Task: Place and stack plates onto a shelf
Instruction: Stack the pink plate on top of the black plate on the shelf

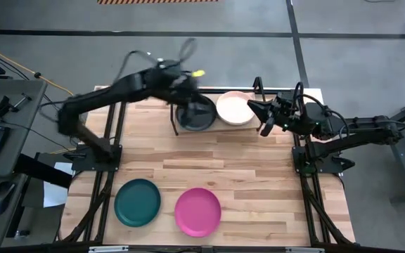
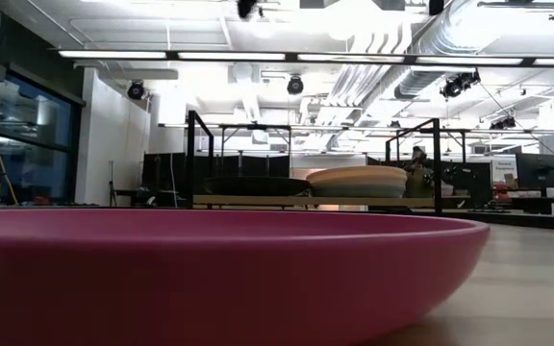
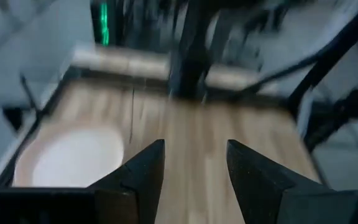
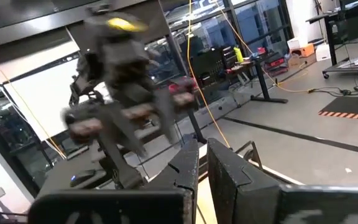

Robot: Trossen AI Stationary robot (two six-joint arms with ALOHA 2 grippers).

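Two plates sit on the shelf (image 1: 255, 86), the black plate (image 1: 195, 114) under the empty, parted left gripper (image 1: 185, 88) and the pale pink plate (image 1: 235, 108) just beside the seemingly near-closed right gripper (image 1: 266, 116), while the dark teal plate (image 1: 138, 202) and magenta plate (image 1: 197, 211) wait well apart.

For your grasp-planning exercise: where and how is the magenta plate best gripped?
Grip the magenta plate by its raised rim, probably from above at the near edge. It lies flat on the table, apart from the teal plate, so only the rim offers purchase.

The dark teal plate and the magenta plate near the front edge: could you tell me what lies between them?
Nothing: in the high view only a narrow strip of bare tabletop separates the dark teal plate from the magenta plate.
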